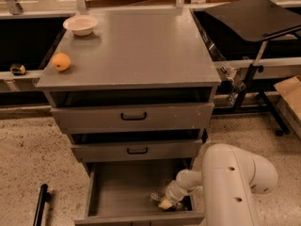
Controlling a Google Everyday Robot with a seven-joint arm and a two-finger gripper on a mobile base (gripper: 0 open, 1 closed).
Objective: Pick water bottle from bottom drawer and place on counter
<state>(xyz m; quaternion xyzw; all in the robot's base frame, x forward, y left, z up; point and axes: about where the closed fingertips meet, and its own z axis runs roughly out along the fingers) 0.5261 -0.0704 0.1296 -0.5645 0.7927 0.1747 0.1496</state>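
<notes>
Inside bottom drawer (117,188), gripper (165,204) at water bottle (156,197)

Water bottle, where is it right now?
In the camera view, the water bottle lies in the front right corner of the bottom drawer, right at the gripper.

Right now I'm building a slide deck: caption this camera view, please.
Gripper down in the open bottom drawer at the water bottle; counter above holds orange fruit and white bowl.

Bowl (81,24) at the back-left of the surface (141,46), fruit (61,61) in front of it by the left edge. Below, in the open bottom drawer (124,187), the pincer (165,204) sits front-right, against the water bottle (155,198). Tray (254,13) off right.
</notes>
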